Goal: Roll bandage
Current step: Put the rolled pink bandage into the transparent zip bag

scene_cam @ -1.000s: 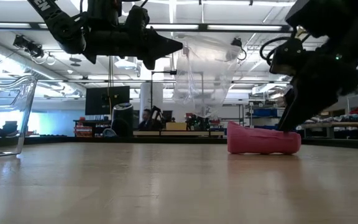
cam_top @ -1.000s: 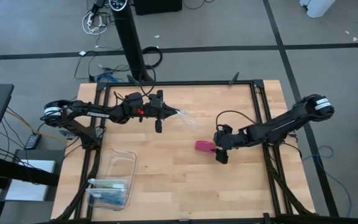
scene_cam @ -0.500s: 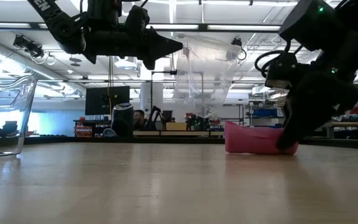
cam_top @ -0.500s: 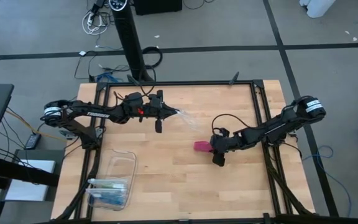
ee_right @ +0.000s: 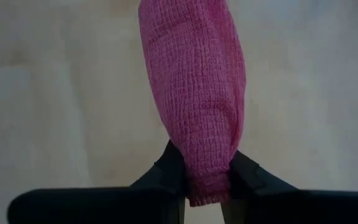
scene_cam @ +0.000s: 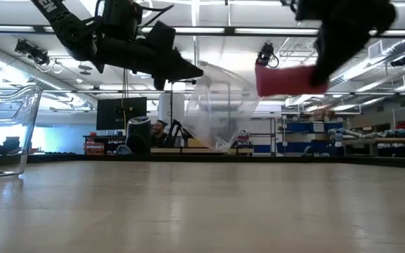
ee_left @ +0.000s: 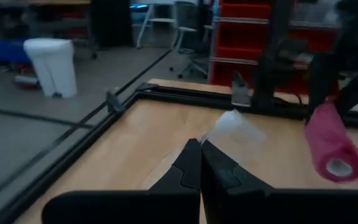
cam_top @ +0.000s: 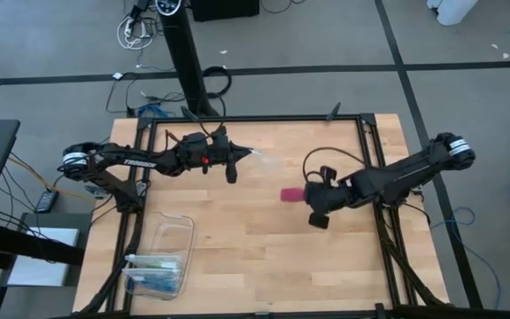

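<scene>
The bandage (cam_top: 290, 194), a pink roll, hangs above the table (cam_top: 237, 248) right of centre in my high view, pinched at one end between the right gripper's (ee_right: 207, 180) two fingers. In my low view it floats at the upper right of the frame, clear of the tabletop. The left gripper (cam_top: 248, 156), fingers pressed together on the edge of a clear plastic bag (scene_cam: 216, 105), sits at upper centre-left, the bag drooping beneath it. A clear plastic box (cam_top: 159, 257) rests lower left.
</scene>
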